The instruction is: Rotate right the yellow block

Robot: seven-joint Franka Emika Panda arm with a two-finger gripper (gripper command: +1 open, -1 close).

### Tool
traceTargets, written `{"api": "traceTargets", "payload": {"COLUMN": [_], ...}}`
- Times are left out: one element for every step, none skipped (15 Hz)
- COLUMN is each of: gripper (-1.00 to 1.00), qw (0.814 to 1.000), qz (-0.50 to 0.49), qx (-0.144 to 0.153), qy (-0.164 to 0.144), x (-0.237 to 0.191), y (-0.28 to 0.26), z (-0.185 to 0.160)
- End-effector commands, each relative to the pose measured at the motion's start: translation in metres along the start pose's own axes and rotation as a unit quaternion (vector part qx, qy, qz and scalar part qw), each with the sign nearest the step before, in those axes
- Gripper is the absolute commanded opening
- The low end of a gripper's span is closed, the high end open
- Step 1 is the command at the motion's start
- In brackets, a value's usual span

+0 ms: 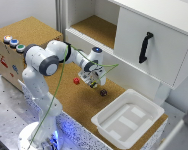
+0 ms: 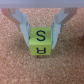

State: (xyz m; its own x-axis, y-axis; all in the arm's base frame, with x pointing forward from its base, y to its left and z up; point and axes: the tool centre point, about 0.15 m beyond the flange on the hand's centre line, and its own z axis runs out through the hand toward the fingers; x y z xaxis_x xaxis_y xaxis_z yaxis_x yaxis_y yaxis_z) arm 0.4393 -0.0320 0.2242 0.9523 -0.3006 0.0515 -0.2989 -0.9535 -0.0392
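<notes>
The silver-fingered gripper sits low over the brown cork tabletop with the small yellow-green cube block right between its two fingers, jaws narrowed so each pad presses a side of the block; a black "S" shows on the block's upper face and an upside-down "R" on the face below it. In the exterior view the gripper hangs mid-table, a small red block at its nine o'clock, a small dark purplish block at five o'clock, and a white plastic tray farther out at five o'clock
</notes>
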Motion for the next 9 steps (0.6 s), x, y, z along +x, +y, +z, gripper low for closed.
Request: {"api": "traceTargets", "payload": {"gripper": [-1.00,-1.00,-1.00,-1.00,-1.00,-1.00,-1.00,-1.00,-1.00], "qw": [0.990,0.985,0.977,0.969,0.961,0.954,0.944,0.935,0.921], "qz": [0.124,0.161,0.202,0.239,0.264,0.285,0.313,0.338,0.375], "qx": [-0.051,-0.047,-0.054,-0.062,-0.079,-0.089,-0.103,-0.105,-0.108], "qy": [-0.033,-0.032,-0.029,-0.027,-0.024,-0.023,-0.022,-0.022,-0.020], "x": [-0.005,-0.006,-0.007,-0.010,-0.012,-0.011,-0.009,-0.007,-0.004], "y": [-0.015,-0.015,-0.014,-0.016,-0.017,-0.017,-0.014,-0.011,-0.009], "z": [-0.028,-0.029,-0.032,-0.033,-0.031,-0.026,-0.017,-0.013,-0.012]}}
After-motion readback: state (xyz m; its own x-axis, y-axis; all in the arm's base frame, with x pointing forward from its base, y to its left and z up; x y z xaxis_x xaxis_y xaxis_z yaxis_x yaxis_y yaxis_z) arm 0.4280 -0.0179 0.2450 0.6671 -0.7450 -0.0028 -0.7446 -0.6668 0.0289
